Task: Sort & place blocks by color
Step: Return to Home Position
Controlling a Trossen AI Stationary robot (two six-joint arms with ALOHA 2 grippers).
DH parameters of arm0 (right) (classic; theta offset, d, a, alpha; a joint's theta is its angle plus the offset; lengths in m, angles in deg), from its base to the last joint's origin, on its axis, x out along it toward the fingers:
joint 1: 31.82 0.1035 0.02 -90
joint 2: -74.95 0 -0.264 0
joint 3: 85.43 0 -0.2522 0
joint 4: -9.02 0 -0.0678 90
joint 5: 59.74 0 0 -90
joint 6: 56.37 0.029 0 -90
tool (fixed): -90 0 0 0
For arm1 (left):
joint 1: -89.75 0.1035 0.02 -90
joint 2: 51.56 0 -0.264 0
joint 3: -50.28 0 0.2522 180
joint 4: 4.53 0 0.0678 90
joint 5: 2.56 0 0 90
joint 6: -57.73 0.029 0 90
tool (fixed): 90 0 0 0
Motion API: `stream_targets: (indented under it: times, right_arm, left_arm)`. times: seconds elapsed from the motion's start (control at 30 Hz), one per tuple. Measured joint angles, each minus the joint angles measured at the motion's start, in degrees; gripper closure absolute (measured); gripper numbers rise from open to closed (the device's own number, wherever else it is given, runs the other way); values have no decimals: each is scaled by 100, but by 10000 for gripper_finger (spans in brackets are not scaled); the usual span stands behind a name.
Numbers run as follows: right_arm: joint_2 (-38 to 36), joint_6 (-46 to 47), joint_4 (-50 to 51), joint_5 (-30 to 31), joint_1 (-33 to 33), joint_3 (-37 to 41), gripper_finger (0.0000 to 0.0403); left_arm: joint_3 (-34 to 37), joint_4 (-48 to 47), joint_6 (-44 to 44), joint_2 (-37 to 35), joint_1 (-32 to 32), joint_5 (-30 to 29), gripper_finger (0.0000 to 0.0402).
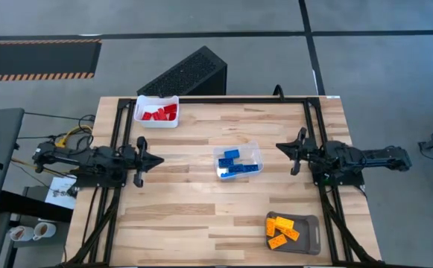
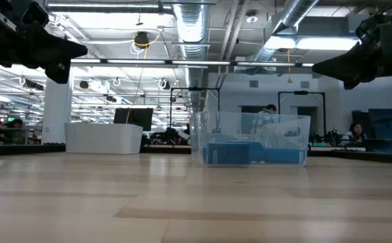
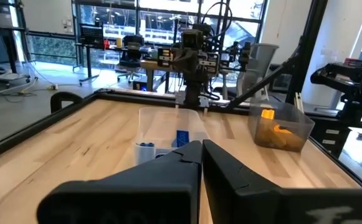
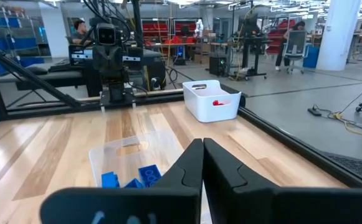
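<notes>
Red blocks (image 1: 159,113) lie in a white tray (image 1: 156,99) near the far edge. Blue blocks (image 1: 236,164) fill a clear tray (image 1: 238,147) at the table's middle, also seen as blue blocks (image 2: 249,154) in the low view. Yellow-orange blocks (image 1: 281,228) sit in a grey tray (image 1: 309,232) near the near right corner. My left gripper (image 1: 159,159) hovers shut at the table's left side, pointing toward the clear tray. My right gripper (image 1: 279,146) hovers shut at the right side, facing it. Both hold nothing.
A black slanted box (image 1: 186,74) stands beyond the table's far edge. Bare wooden tabletop (image 1: 194,216) stretches along the near side and between the trays. Black frame rails (image 1: 115,141) run along the table's left and right sides. People sit in the room behind.
</notes>
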Motion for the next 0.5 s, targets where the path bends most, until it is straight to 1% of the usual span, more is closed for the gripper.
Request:
stream_targets:
  times: [0.5]
  right_arm:
    - [0, 1, 0, 0, 0, 4, 374]
  left_arm:
    - [-9, -17, 0, 0, 0, -2, 401]
